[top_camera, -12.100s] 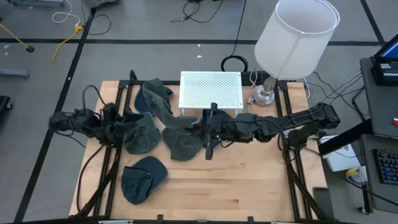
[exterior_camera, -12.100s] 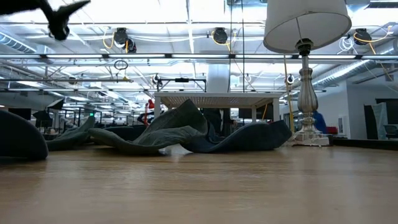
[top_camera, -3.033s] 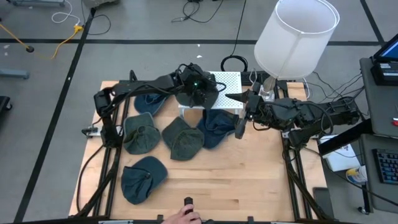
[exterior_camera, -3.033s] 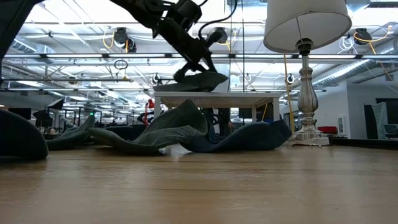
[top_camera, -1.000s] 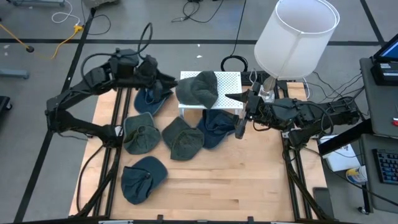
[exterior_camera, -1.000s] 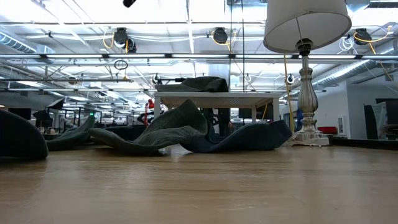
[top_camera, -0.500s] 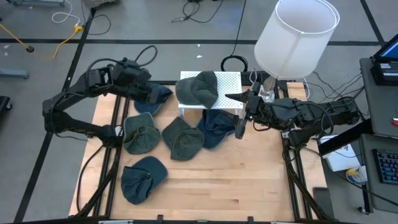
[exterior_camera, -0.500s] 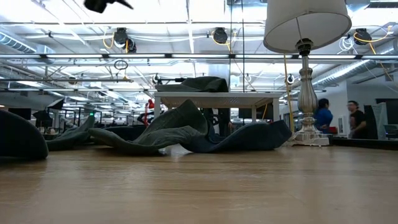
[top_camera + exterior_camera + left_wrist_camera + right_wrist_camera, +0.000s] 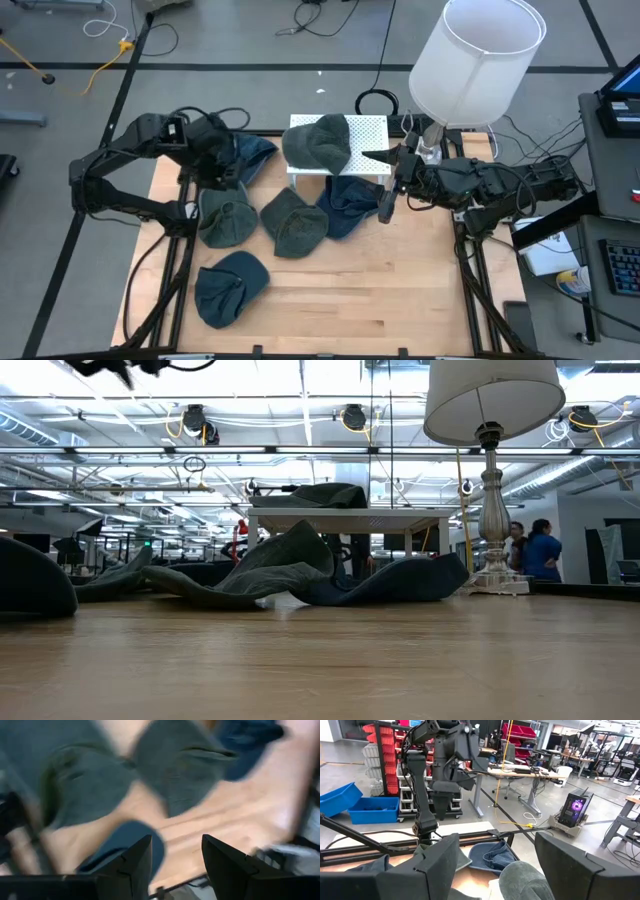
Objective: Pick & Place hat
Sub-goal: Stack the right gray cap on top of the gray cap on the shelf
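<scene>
A green hat (image 9: 318,143) lies on the white perforated stand (image 9: 365,135) at the table's far side; the low view shows the hat (image 9: 315,495) on top of the stand (image 9: 350,518). Several more green and blue hats lie on the table in front of it: a blue one (image 9: 252,155), a green one (image 9: 228,215), another green one (image 9: 293,222). My left gripper (image 9: 222,170) hangs part open above the blue and green hats at the left, with nothing between its fingers (image 9: 175,852). My right gripper (image 9: 385,190) waits open just right of the stand (image 9: 495,855).
A blue hat (image 9: 350,200) lies under the stand's near edge, and another (image 9: 230,288) lies near the table's front left. A lamp with a white shade (image 9: 478,60) stands at the far right. People walk in the room behind (image 9: 535,550).
My left gripper has swung away from the stand, toward the table's near-left side, and down over the hats lying at the left. Its fingers are now only part open. The green hat rests still on the stand.
</scene>
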You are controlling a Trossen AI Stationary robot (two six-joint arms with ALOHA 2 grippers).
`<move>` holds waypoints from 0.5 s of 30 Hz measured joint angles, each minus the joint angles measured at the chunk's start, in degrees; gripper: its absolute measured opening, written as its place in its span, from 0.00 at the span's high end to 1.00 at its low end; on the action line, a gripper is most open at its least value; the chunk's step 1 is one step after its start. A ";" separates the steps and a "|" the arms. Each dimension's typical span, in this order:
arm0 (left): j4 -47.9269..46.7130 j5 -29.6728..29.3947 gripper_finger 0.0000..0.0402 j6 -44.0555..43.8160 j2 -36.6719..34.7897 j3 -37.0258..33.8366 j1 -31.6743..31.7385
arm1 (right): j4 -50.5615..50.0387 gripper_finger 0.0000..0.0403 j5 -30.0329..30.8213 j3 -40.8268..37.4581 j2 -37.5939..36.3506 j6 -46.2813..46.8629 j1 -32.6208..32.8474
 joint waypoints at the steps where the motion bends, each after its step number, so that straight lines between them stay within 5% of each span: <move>1: -0.83 -1.20 0.56 -1.39 0.00 -0.09 -0.17 | 0.00 0.37 0.00 0.00 0.00 0.02 0.00; 15: 8.09 -2.06 0.56 -25.88 0.03 -16.06 -10.02 | 0.00 0.37 -0.02 0.00 -0.02 3.41 0.00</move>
